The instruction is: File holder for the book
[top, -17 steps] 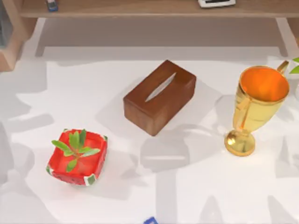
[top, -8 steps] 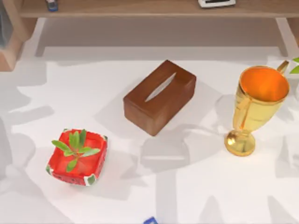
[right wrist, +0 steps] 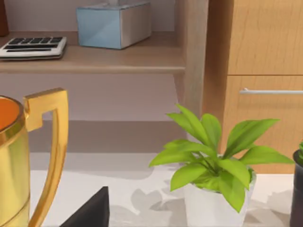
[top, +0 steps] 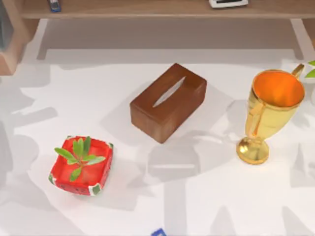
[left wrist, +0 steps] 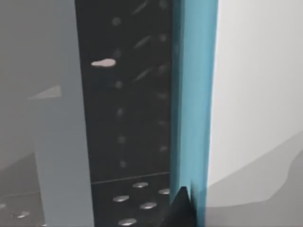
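In the left wrist view a blue book [left wrist: 193, 104] stands edge-on, running straight out from my left gripper [left wrist: 183, 208], which is shut on its lower end. Right behind the book is the black perforated file holder [left wrist: 128, 118], with a pale grey upright panel [left wrist: 59, 142] on its other side. White table surface lies past the book. A dark part of my right gripper [right wrist: 90, 213] hangs at the table's right side, beside the gold trophy's handle [right wrist: 45, 156].
On the table stand a brown tissue box [top: 167, 102], a gold trophy [top: 268, 115] at the right and a red box with a green sprig [top: 81, 164] at the front left. A potted plant [right wrist: 215, 182] sits beyond the trophy. A small blue corner [top: 158, 232] shows at the front edge.
Arm shadows on the left side of the table have shifted slightly. The tissue box, trophy and red box have not moved.
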